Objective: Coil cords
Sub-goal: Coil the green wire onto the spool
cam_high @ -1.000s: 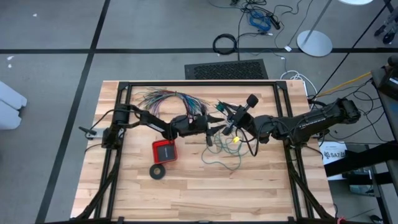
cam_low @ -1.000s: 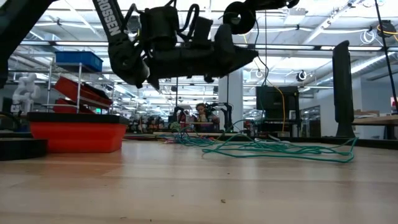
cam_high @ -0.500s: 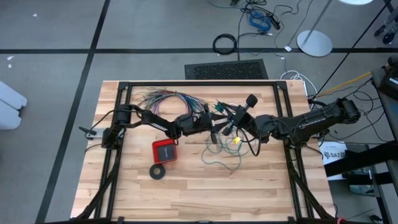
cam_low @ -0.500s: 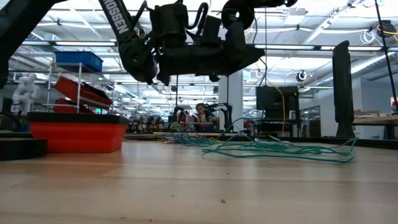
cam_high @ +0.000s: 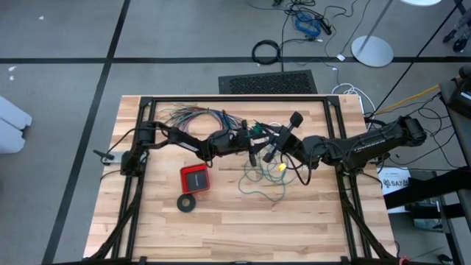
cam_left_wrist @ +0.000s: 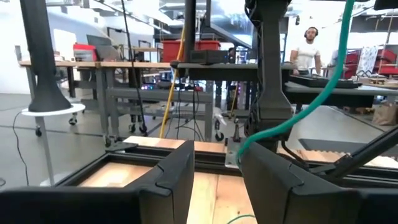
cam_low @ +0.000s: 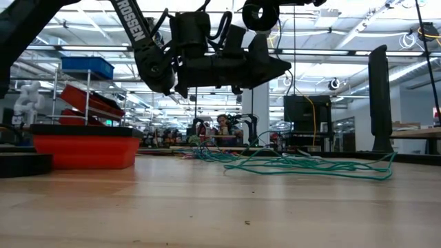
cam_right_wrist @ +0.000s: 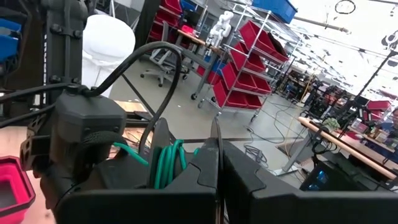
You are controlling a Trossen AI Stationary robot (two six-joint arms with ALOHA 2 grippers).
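A long thin teal wire (cam_high: pixel 263 184) lies in a loose tangle on the table's middle, right of centre (cam_low: pixel 303 165). Above its far end the two grippers meet. My left gripper (cam_high: pixel 252 142) comes level from the table's left, open (cam_left_wrist: pixel 217 158). One strand of the wire (cam_left_wrist: pixel 292 112) rises in a slack curve from one of its fingertips. My right gripper (cam_high: pixel 267 152) comes from the right, a little higher, shut (cam_right_wrist: pixel 217 152). Several turns of the teal wire (cam_right_wrist: pixel 166 165) stand between the two grippers. My left gripper has the teal wire against the tip of one finger (cam_left_wrist: pixel 240 149), and the gap between its fingers is bare. The right wrist view shows several turns of wire (cam_right_wrist: pixel 165 168) beside that gripper; whether they go round a finger I cannot tell. My right gripper is shut with a teal strand (cam_right_wrist: pixel 198 151) running in at one side of its fingers. Those fingers hide the place of contact. The strand runs in a slack curve between the two grippers, clear of the table.
A red box (cam_high: pixel 195 177) and a black tape ring (cam_high: pixel 187 203) lie near the table's left front. A fanned bundle of many-coloured wires (cam_high: pixel 195 115) lies at the far left. A small yellow piece (cam_high: pixel 281 166) sits in the tangle. Black frame rails (cam_high: pixel 235 98) border the table.
My left gripper has gone a little toward the table's far edge, staying level and open, closer to my right gripper. The tangle on the table has kept its place.
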